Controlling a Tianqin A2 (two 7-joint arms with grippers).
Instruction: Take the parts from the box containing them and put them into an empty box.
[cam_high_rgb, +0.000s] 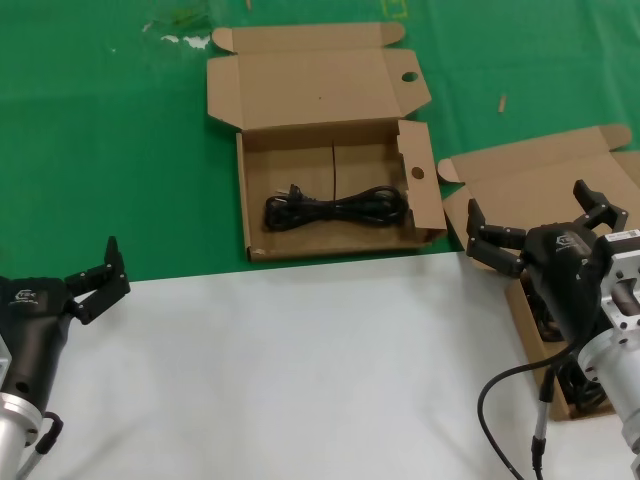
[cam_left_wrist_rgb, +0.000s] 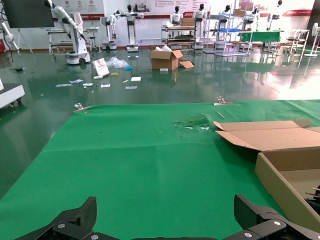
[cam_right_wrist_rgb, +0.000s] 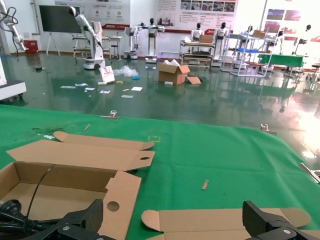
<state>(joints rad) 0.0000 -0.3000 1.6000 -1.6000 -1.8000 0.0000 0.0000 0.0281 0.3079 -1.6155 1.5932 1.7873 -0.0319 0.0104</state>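
Observation:
The box with round holes (cam_high_rgb: 330, 190) lies open on the green cloth, and one coiled black power cord (cam_high_rgb: 335, 208) rests inside it. The plain-lidded box (cam_high_rgb: 545, 175) sits to its right, mostly hidden under my right arm; dark bundles (cam_high_rgb: 590, 397) show in it beside the arm. My right gripper (cam_high_rgb: 540, 218) hovers open over that box's lid (cam_right_wrist_rgb: 215, 220) and holds nothing. In the right wrist view the holed side flap (cam_right_wrist_rgb: 120, 195) and a bit of cord (cam_right_wrist_rgb: 10, 215) show. My left gripper (cam_high_rgb: 105, 280) is open and empty at the near left, apart from both boxes.
A white sheet (cam_high_rgb: 300, 370) covers the near half of the table, and green cloth (cam_high_rgb: 110, 150) covers the far half. My own black cable (cam_high_rgb: 500, 400) loops beside the right arm. Small scraps (cam_high_rgb: 185, 40) lie at the cloth's far edge.

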